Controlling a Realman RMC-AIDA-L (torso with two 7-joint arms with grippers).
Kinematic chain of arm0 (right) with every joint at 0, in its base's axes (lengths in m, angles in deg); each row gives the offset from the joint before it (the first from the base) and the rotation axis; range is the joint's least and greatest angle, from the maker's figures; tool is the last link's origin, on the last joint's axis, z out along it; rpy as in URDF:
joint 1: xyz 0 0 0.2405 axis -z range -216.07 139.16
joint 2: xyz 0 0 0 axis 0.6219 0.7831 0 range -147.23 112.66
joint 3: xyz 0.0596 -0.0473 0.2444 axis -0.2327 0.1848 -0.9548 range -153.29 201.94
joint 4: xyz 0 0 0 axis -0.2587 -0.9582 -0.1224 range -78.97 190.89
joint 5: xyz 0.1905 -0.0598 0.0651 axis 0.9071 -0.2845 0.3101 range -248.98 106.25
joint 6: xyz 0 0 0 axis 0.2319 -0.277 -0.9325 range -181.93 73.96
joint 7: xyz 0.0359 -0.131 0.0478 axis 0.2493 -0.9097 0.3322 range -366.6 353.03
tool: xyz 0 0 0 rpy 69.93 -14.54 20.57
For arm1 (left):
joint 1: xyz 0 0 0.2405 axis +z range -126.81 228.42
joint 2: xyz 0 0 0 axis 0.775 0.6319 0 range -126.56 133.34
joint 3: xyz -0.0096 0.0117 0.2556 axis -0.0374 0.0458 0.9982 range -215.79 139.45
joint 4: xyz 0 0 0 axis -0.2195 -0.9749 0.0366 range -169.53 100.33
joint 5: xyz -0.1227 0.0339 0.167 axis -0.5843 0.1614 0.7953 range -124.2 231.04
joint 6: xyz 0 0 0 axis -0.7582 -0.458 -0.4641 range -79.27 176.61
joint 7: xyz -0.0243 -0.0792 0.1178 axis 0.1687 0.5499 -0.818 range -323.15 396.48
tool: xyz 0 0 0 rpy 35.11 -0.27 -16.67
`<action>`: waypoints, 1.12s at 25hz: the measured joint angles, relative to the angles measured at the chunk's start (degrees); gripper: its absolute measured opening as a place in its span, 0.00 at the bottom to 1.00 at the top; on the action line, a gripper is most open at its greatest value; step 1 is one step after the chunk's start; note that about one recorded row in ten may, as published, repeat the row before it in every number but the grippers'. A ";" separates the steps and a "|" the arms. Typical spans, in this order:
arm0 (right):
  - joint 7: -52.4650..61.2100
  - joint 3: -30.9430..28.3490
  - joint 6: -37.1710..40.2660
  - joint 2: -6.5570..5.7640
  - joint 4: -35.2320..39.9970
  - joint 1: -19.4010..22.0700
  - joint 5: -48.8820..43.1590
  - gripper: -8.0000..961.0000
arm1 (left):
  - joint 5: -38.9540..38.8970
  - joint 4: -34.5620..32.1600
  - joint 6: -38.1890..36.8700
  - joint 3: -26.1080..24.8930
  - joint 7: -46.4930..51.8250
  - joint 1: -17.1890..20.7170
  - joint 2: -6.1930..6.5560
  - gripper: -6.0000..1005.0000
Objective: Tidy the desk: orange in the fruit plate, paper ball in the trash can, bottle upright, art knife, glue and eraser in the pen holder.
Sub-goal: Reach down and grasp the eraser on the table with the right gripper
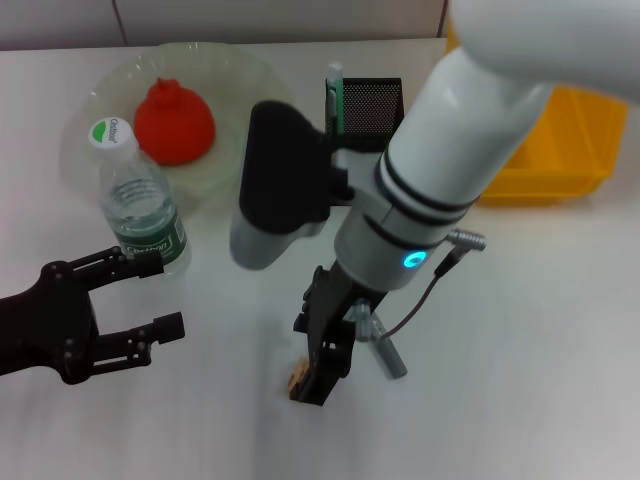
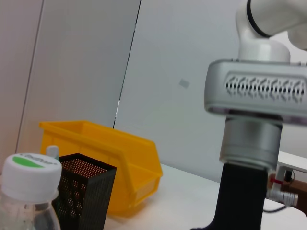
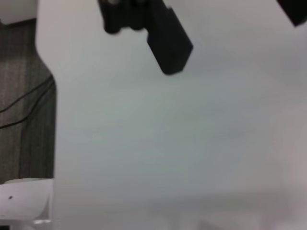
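Observation:
The orange (image 1: 175,122) lies in the clear fruit plate (image 1: 245,75) at the back left. In front of the plate the bottle (image 1: 140,205) stands upright, its white and green cap (image 2: 31,172) close in the left wrist view. My left gripper (image 1: 160,297) is open just in front of the bottle, holding nothing. The black mesh pen holder (image 1: 372,105) (image 2: 84,191) holds a slim green and white item (image 1: 333,90). My right gripper (image 1: 315,375) points down at the table beside a small tan eraser (image 1: 296,379); its fingers (image 3: 168,45) stand apart. The paper ball is out of view.
A yellow bin (image 1: 565,140) (image 2: 108,153) stands at the back right, beside the pen holder. A slim grey object (image 1: 388,352) lies on the table right of my right gripper. My right arm (image 1: 440,170) hides the middle of the desk.

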 joint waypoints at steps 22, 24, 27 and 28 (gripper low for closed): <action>2.19 7.15 -6.47 -0.01 -2.19 0.51 1.83 0.51 | 0.00 0.35 0.92 0.14 0.01 0.21 -0.24 0.80; 2.26 7.42 -6.63 -0.01 -2.19 0.48 1.83 0.46 | 0.00 0.37 0.92 0.16 0.01 0.25 -0.23 0.80; 2.41 7.86 -6.94 -0.02 -2.12 0.48 1.85 0.43 | 0.00 0.40 0.93 0.22 0.00 0.26 -0.22 0.80; 2.44 7.89 -6.92 -0.01 -2.02 0.48 1.85 0.44 | 0.00 0.43 0.93 0.23 0.01 0.31 -0.21 0.80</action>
